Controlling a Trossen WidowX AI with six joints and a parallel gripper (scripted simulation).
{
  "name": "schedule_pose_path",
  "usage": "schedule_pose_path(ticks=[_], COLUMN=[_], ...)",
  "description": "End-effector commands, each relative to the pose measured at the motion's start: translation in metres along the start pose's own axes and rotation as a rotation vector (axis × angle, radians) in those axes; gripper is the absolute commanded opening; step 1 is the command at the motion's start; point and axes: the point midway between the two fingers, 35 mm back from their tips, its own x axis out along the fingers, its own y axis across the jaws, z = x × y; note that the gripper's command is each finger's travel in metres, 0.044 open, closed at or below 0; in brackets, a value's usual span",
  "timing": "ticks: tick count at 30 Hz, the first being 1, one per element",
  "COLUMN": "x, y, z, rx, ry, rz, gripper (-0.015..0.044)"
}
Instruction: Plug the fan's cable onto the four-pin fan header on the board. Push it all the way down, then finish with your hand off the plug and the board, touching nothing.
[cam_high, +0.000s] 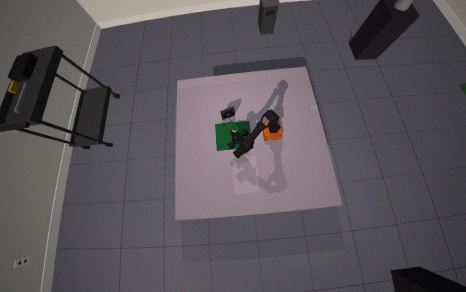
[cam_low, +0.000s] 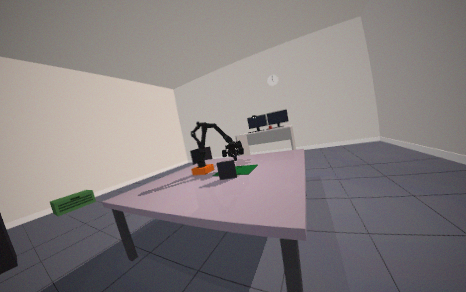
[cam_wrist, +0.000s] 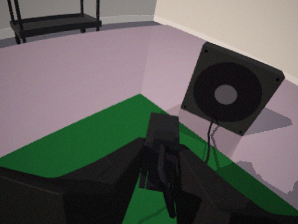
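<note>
My gripper (cam_wrist: 160, 148) (cam_low: 235, 158) is shut on the fan's plug (cam_wrist: 164, 131), a dark block that sticks out past the fingertips, with dark wires looping below it. The gripper is over the green board (cam_wrist: 100, 131) (cam_high: 221, 128) (cam_low: 248, 169). The four-pin header cannot be made out; the plug and fingers cover part of the board in the wrist view. The height of the plug over the board cannot be told. The black fan (cam_wrist: 225, 94) (cam_high: 228, 113) (cam_low: 227, 170) stands upright beside the board, and its thin cable (cam_wrist: 208, 142) runs down from it towards the board.
The pink table (cam_high: 200, 190) (cam_low: 250, 205) (cam_wrist: 60, 75) carries all of this. The orange arm base (cam_high: 273, 133) (cam_low: 203, 170) is beside the board. The fan stands close by the board's edge. A dark cart (cam_high: 92, 115) (cam_wrist: 55, 23) stands on the floor beyond the table.
</note>
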Motion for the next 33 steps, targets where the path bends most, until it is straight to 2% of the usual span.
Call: schedule_pose_path(ticks=[1,12,33], x=[-0.005,-0.018,-0.020], y=[-0.002,-0.005,-0.004], z=[-0.001,0.002,0.010], rx=[0.011,0.053,0.047], ry=[-0.062,-0.198,-0.182], rz=[0.015,0.060,0.055], gripper=[0.0000,0.0000,0.0000])
